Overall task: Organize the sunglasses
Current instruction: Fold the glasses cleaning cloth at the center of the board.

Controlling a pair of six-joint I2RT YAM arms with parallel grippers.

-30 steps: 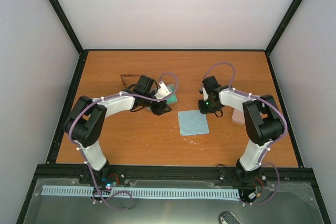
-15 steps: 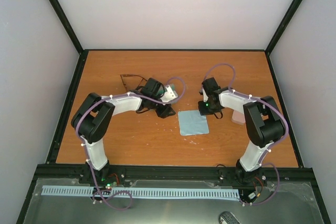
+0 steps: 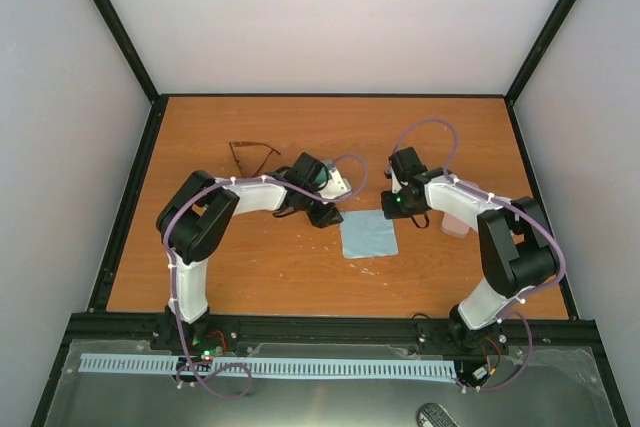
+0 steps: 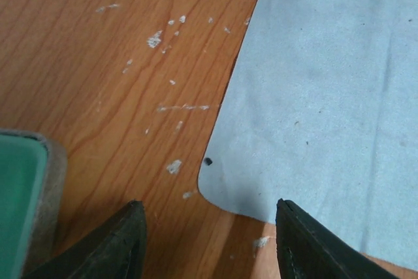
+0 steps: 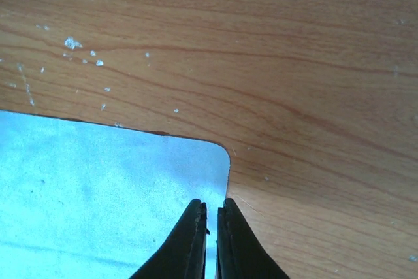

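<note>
Your right pincer [image 5: 212, 204] is closed tight, its tips low over one rounded corner of the light blue cloth [image 5: 98, 181]. Whether a fold of cloth is nipped between them, you cannot tell from here. Your left pincer [image 4: 208, 204] stands open with nothing between its fingers, poised above another corner of the same cloth, and a grey case with a green lining [image 4: 19, 187] sits just beside its left finger.

The dark brown sunglasses [image 3: 250, 154] lie on the table [image 3: 250, 267] behind the left arm, well apart from both pincers. The red-orange pair I cannot find in any view.

Watch for these:

- If the right tips do hold the cloth and you lift or pull while the left closes on its corner, the cloth may stretch, crumple or slide off its spot. Two grips pulling against each other would do it.
- If the right tips hold nothing, a lift comes up empty — check before you move on.
- The left finger is close enough to the case that a sideways shift could shove or tip it.
- The left arm lies near the brown pair, so a wide swing back could catch that thin frame and skid it across the table.
</note>
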